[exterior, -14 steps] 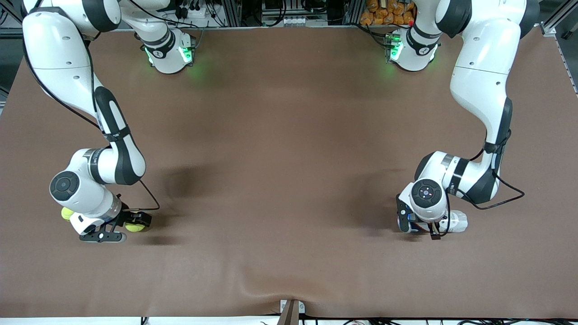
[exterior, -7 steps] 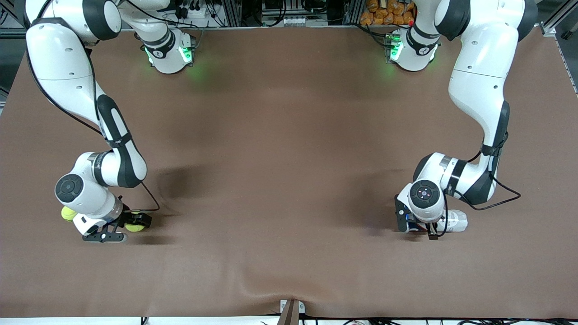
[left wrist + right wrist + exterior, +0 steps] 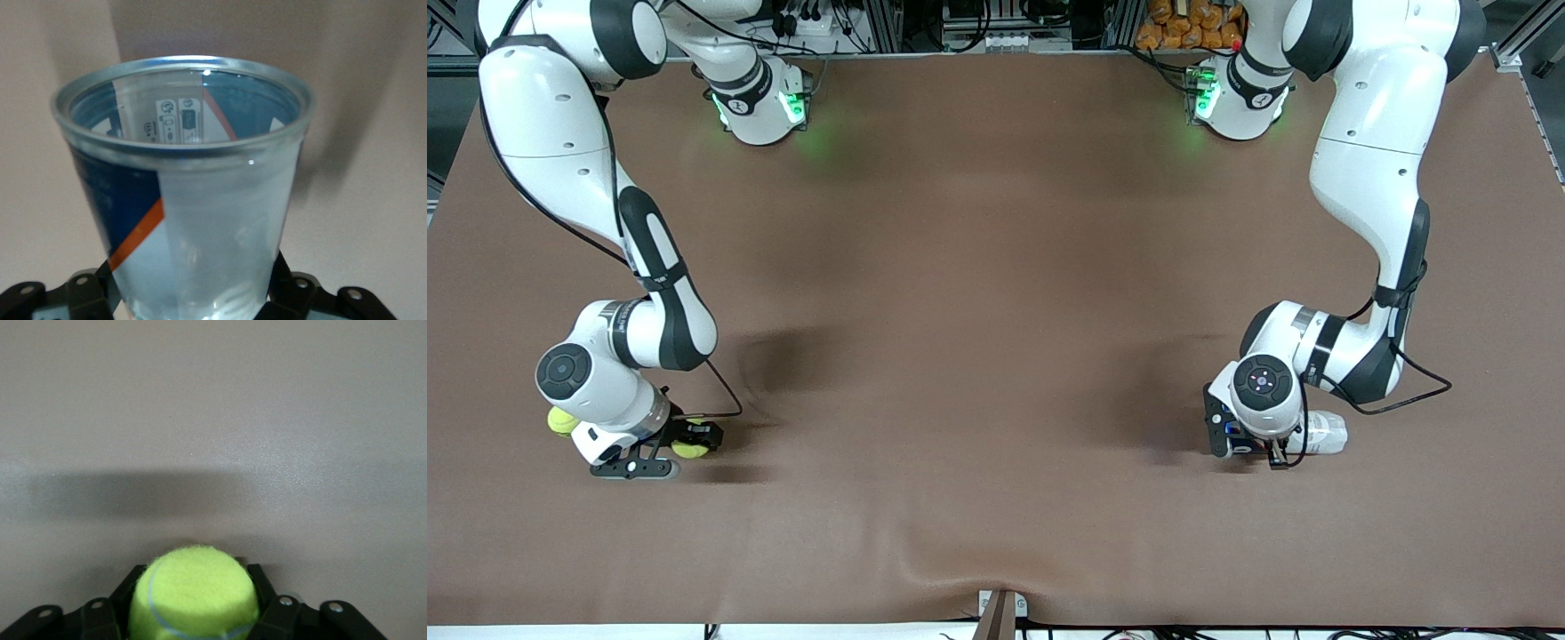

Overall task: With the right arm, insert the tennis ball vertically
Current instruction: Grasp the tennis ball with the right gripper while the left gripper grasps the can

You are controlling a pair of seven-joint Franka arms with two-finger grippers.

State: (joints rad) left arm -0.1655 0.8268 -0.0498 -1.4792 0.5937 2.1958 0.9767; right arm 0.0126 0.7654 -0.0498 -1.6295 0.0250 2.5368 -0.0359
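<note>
My right gripper (image 3: 680,442) is low over the table near the right arm's end and shut on a yellow-green tennis ball (image 3: 691,449). In the right wrist view the ball (image 3: 193,597) sits between the black fingers of the gripper (image 3: 193,580). My left gripper (image 3: 1279,447), near the left arm's end, is shut on the base of a clear plastic tube (image 3: 1323,433) with a blue and orange label. In the left wrist view the tube (image 3: 200,200) shows its open mouth, and the gripper (image 3: 193,287) clasps its lower part.
A second tennis ball (image 3: 560,420) lies on the brown table cloth (image 3: 978,356), partly hidden under the right wrist. The arm bases (image 3: 760,102) stand along the table edge farthest from the front camera. The cloth is wrinkled near its front edge.
Both wrists have shifted only slightly. The right gripper has closed on the ball and the left gripper has closed on the tube.
</note>
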